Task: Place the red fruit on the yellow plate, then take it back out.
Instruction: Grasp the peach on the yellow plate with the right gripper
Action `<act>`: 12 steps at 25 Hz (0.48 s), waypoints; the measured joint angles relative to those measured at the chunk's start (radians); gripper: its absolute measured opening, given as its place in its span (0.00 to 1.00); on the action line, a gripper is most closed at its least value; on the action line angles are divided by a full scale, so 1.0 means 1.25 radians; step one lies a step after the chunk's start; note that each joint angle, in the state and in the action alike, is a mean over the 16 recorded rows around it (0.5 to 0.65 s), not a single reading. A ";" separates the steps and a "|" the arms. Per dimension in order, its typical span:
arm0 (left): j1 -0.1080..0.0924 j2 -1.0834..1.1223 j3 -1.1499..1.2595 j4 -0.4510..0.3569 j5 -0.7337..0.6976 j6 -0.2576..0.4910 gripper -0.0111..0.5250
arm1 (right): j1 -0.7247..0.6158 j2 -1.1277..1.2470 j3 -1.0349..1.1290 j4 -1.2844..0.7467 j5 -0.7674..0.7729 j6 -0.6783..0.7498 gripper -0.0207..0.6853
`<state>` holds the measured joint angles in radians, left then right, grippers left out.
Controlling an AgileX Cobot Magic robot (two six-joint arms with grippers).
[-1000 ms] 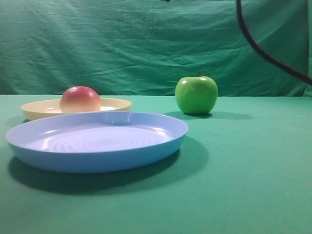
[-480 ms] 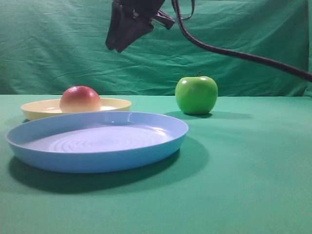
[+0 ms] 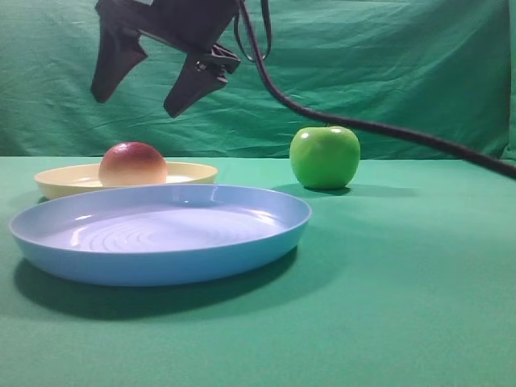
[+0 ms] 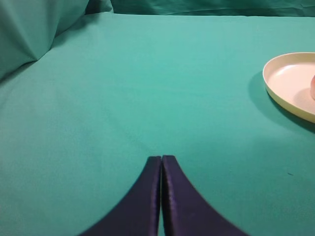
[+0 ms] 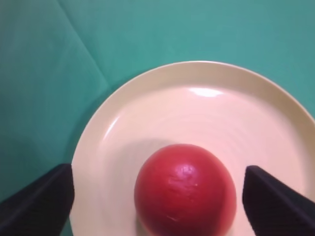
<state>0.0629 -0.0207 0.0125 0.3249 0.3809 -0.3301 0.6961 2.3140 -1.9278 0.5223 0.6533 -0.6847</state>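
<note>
Fingers (image 3: pixel 113 68) of the right gripper (image 3: pixel 141 85) are seen spread wide apart and empty, held in the air above the red fruit (image 3: pixel 133 164), which is seated on the yellow plate (image 3: pixel 193 173). Fingertips of the left gripper (image 4: pixel 161 164) are pressed together with nothing between them, over the green cloth (image 4: pixel 123 88). Behind the blue plate (image 3: pixel 161 234), the yellow plate is placed, with a green apple (image 3: pixel 325 156) set well apart to the right.

Even, fairly bright light falls from above. The blue plate (image 3: pixel 161 234) casts a soft shadow on the worktop (image 3: pixel 403 306) below and to its right; the green apple (image 3: pixel 325 157) shows a small glare spot. The near dark tool tips in both wrist views look slightly soft.
</note>
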 joint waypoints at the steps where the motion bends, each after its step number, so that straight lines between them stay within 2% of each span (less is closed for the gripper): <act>1: 0.000 0.000 0.000 0.000 0.000 0.000 0.02 | 0.002 0.007 0.000 -0.003 -0.008 0.000 0.91; 7: 0.000 0.000 0.000 0.000 0.000 0.000 0.02 | 0.006 0.041 -0.001 -0.017 -0.043 -0.002 0.85; 12: 0.000 0.000 0.000 0.000 0.000 0.000 0.02 | 0.006 0.054 -0.002 -0.020 -0.042 -0.002 0.70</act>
<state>0.0629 -0.0207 0.0125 0.3249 0.3809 -0.3301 0.7042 2.3815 -1.9310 0.4969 0.6010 -0.6867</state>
